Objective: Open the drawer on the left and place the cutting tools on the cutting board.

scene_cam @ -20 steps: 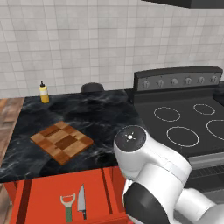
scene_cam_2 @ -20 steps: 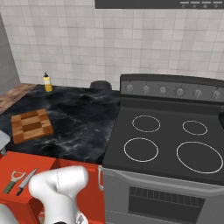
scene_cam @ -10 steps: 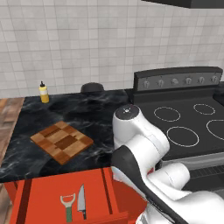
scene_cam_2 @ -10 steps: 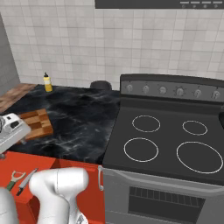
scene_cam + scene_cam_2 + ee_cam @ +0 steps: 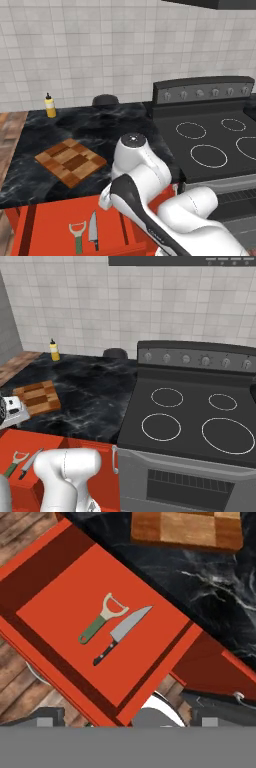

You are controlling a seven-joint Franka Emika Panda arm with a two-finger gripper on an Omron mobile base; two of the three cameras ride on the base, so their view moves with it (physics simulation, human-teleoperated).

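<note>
Lying side by side: green-handled peeler (image 5: pixel 101 619), dark-handled knife (image 5: pixel 122 633)

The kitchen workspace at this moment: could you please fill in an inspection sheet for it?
Surface: black marble counter, beside a black stove.
Job's things: drawer pulled open; peeler and knife lie side by side inside it; cutting board on the counter, bare.
Clutter: yellow bottle and a dark round object by the wall.
Grippers: gripper open, holding nothing, above the drawer.
Cables: nothing seen.
Surroundings: white tiled wall; wooden floor.
</note>
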